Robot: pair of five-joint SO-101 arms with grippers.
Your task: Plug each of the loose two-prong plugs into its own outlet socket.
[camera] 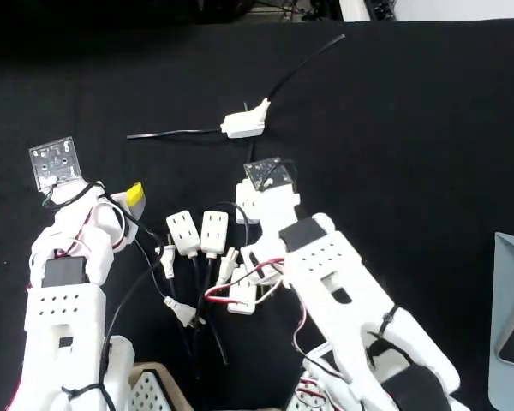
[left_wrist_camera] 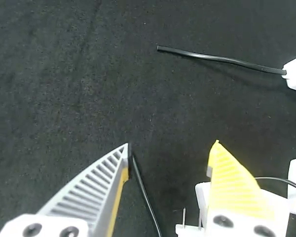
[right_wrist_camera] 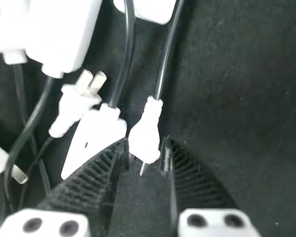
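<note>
We take the pair of white outlet sockets, lying side by side on the black cloth, as our mark. Left of the pair and apart from it sits the left gripper. Its grey finger and yellow finger are spread wide and grip nothing. A thin black cable lies on the cloth just beside the grey one.

On the arms' side of the pair, just off its left corner, we see the first loose plug. The second loose plug lies farther off the same way. The third loose plug rests just off the pair's right corner, prongs bare.

Near the pair, beside the cables trailing from it, the right gripper has its black fingers drawn narrow around the held plug, whose prong points back toward the wrist.

Beyond the pair, well apart, lies another white socket block with black cable running off both ends.
</note>
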